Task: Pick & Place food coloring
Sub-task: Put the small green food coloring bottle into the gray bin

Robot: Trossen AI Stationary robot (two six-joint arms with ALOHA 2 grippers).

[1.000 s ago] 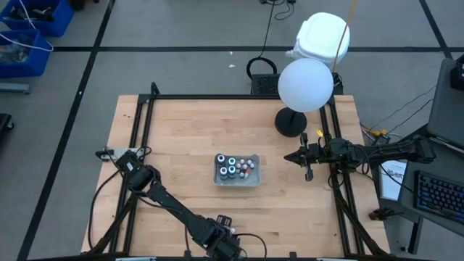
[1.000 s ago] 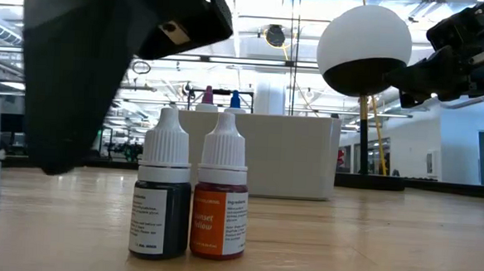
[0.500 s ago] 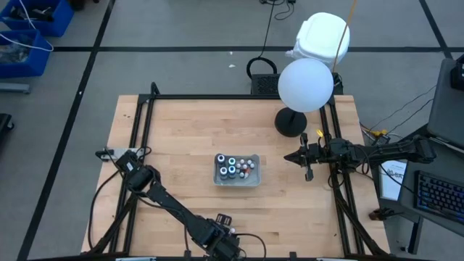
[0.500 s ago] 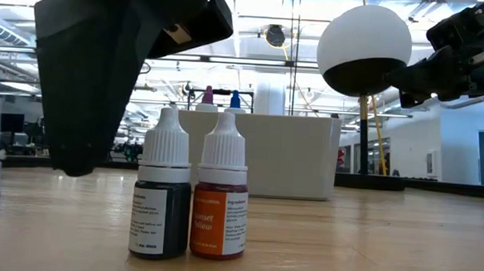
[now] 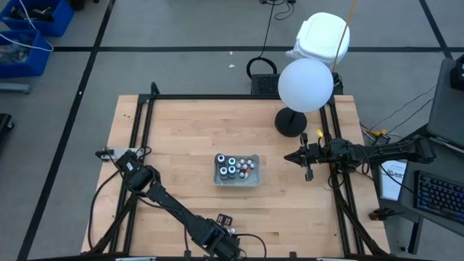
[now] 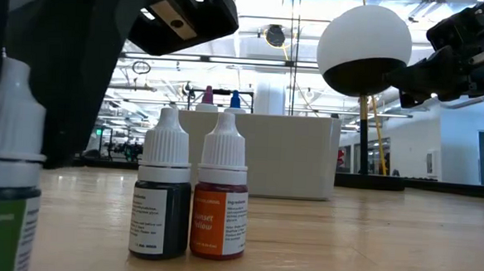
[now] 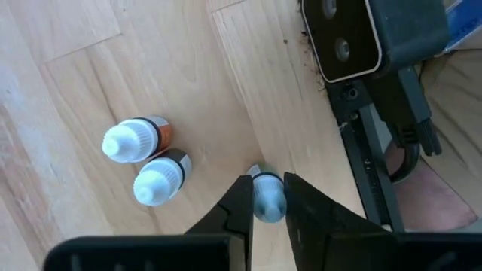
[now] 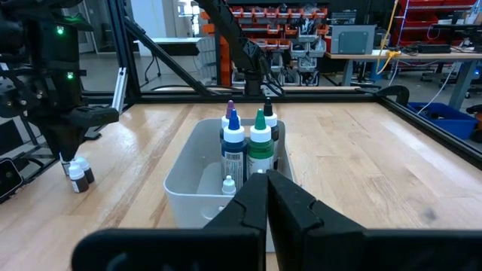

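Observation:
My left gripper (image 7: 266, 181) points down at the table's near edge (image 5: 226, 232), shut on a small food coloring bottle (image 7: 267, 199) with a white cap and a green label (image 6: 0, 231). Beside it, two more bottles stand upright on the wood, one dark (image 6: 162, 199) and one orange (image 6: 220, 202). The pale tray (image 5: 250, 180) at the table's middle holds several bottles (image 8: 260, 143). My right gripper (image 8: 265, 184) hangs shut and empty at the right side (image 5: 288, 156). My left gripper pinches the bottle's white cap (image 7: 268, 205) between its two fingers, which come from above and point down. The fingers (image 6: 69, 101) stand on either side of the cap. The bottle is upright; its base lies below the low view, so I cannot tell whether it is on the table.
A black camera box (image 7: 346, 38) and the black frame rail (image 7: 376, 173) sit close behind the held bottle at the near edge. A white ball lamp (image 5: 305, 85) stands at the far right. Bare wood lies between the near bottles and the tray.
My left gripper has shut on the green-labelled bottle without moving away. In the low view the bottle has slid from the picture's left edge further into view, between the fingers.

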